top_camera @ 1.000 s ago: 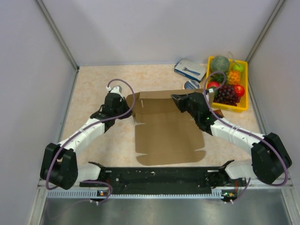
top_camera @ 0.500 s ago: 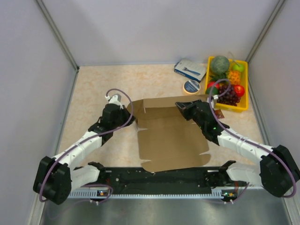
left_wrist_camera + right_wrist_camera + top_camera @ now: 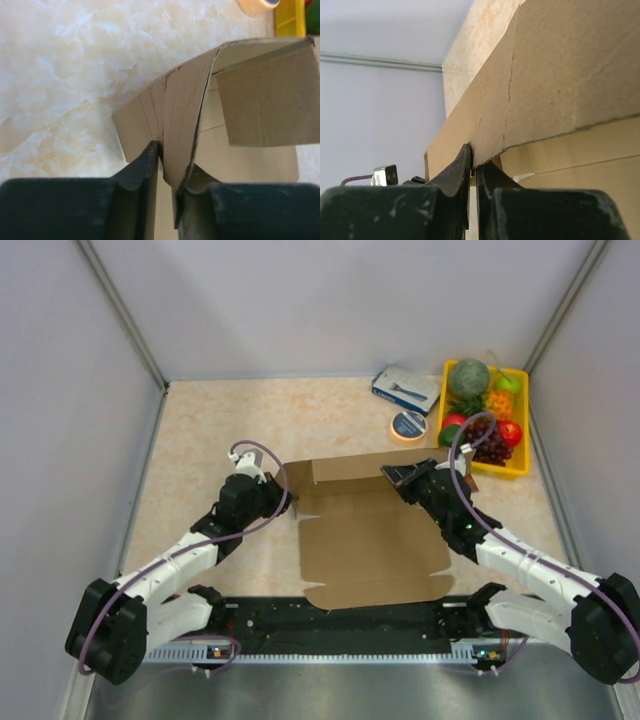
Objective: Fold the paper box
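Far flap of the paper box [image 3: 370,545] pinched near its middle, left corner being let go

Box sits mid-counter [image 3: 200,430], toward the near edge. Its main panel lies flat, with small tabs along the near side. The far flap is tilted up off the counter along its crease.

At the flap's left corner, the left fingers [image 3: 150,162] are opening around the cardboard. The left wrist view shows the sheet sandwiched between the two pads, with a side tab folded inward to the right.

Near the flap's middle, the right fingers [image 3: 464,167] are closed. The right wrist view shows the cardboard edge caught in the narrow slot between them.

Beyond the box, a tape roll [image 3: 408,425] lies near the flap's right end, apart from it. Farther back is a blue-and-white carton [image 3: 405,388]. In the far right corner, a yellow tray [image 3: 500,472] of fruit sits just beside the roll.
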Motion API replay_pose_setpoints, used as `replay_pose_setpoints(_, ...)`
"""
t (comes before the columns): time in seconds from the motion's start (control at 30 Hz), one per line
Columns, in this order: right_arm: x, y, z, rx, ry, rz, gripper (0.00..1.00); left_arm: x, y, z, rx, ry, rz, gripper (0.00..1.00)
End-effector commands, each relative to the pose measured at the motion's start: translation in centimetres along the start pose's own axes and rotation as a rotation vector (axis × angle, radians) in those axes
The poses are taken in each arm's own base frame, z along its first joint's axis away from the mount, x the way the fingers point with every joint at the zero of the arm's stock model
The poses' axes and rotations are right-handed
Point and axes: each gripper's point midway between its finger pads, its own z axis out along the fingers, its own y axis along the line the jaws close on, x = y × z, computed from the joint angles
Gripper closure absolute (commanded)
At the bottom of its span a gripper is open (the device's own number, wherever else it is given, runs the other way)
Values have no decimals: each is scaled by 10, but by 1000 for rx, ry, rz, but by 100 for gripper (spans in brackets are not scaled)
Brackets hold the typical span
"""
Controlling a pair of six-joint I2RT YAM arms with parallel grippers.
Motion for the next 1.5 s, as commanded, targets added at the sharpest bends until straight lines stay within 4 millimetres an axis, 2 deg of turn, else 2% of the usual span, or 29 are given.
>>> replay_pose_setpoints(0.0, 12, -28, -1, 105, 55, -64, 100, -12, -16, -16, 7, -15, -81, 69)
replay_pose_setpoints(0.03, 11, -25, 1, 101, 48, -48, 100, -14, -15, -20, -2, -32, -90, 58)
replay_pose_setpoints(0.07, 11, -24, 3, 99, 45, -31, 100, -17, -13, -25, -18, -61, -92, 41)
replay_pose_setpoints(0.1, 11, -24, 4, 105, 40, -5, 100, -31, -15, -36, -18, -139, -87, 40)
replay_pose_setpoints(0.13, 10, -23, 5, 108, 35, 7, 100, -34, -13, -42, -28, -169, -82, 40)
replay_pose_setpoints(0.17, 11, -25, 8, 116, 36, 13, 100, -35, -19, -47, -10, -190, -69, 44)
replay_pose_setpoints(0.2, 11, -25, 9, 119, 36, 26, 100, -35, -19, -55, -6, -207, -59, 56)
replay_pose_setpoints(0.3, 12, -23, 11, 123, 40, 48, 100, -30, -22, -61, -16, -205, -64, 86)
replay_pose_setpoints(0.33, 11, -24, 11, 128, 33, 53, 100, -29, -22, -61, -25, -205, -61, 88)
replay_pose_setpoints(0.4, 10, -27, 11, 144, 23, 69, 100, -14, -25, -60, -39, -167, -20, 87)
replay_pose_setpoints(0.43, 7, -27, 12, 150, 10, 73, 100, -17, -24, -61, -69, -180, -6, 84)
replay_pose_setpoints(0.47, 6, -26, 12, 149, 7, 73, 100, -4, -17, -64, -114, -131, 23, 80)
replay_pose_setpoints(0.5, 7, -25, 12, 148, 8, 70, 100, -5, -16, -66, -131, -134, 16, 75)
replay_pose_setpoints(0.53, 5, -21, 13, 142, 7, 69, 100, -2, -17, -66, -124, -132, 26, 63)
replay_pose_setpoints(0.57, 6, -21, 13, 143, 9, 68, 100, -4, -31, -63, -57, -144, 24, 59)
replay_pose_setpoints(0.6, 6, -20, 13, 141, 8, 73, 100, 2, -30, -56, -57, -128, 20, 58)
replay_pose_setpoints(0.63, 5, -20, 13, 139, 7, 79, 100, 5, -31, -51, -62, -114, 10, 68)
replay_pose_setpoints(0.67, 6, -20, 14, 138, 7, 81, 100, 7, -32, -46, -74, -99, 3, 74)
replay_pose_setpoints(0.7, 5, -20, 14, 139, 6, 88, 100, 18, -21, -33, -147, -55, 1, 78)
replay_pose_setpoints(0.73, 5, -18, 14, 134, 8, 91, 100, 10, -24, -28, -183, -61, -15, 85)
replay_pose_setpoints(0.77, 5, -16, 13, 131, 7, 92, 100, 11, -15, -24, -254, -55, -23, 85)
replay_pose_setpoints(0.8, 4, -15, 13, 127, 5, 92, 100, 20, 4, -16, -364, -36, -27, 85)
replay_pose_setpoints(0.83, 3, -14, 13, 128, -1, 92, 100, 13, 2, -12, -394, -49, -42, 86)
replay_pose_setpoints(0.87, 2, -13, 12, 126, -5, 89, 100, 21, 9, -4, -441, -26, -42, 87)
replay_pose_setpoints(0.97, -1, -10, 11, 120, -13, 81, 100, 27, 11, 11, -479, -24, -84, 80)
replay_pose_setpoints(1.07, -1, -7, 11, 113, -9, 81, 100, 35, 2, 26, -422, -6, -101, 72)
replay_pose_setpoints(1.1, -2, -7, 10, 113, -14, 81, 100, 37, 3, 28, -426, -4, -104, 64)
replay_pose_setpoints(1.2, 0, -8, 11, 113, -9, 88, 100, 40, 3, 33, -420, 1, -99, 57)
replay_pose_setpoints(1.47, 3, -12, 12, 114, 1, 106, 100, 45, 2, 45, -373, 9, -107, 53)
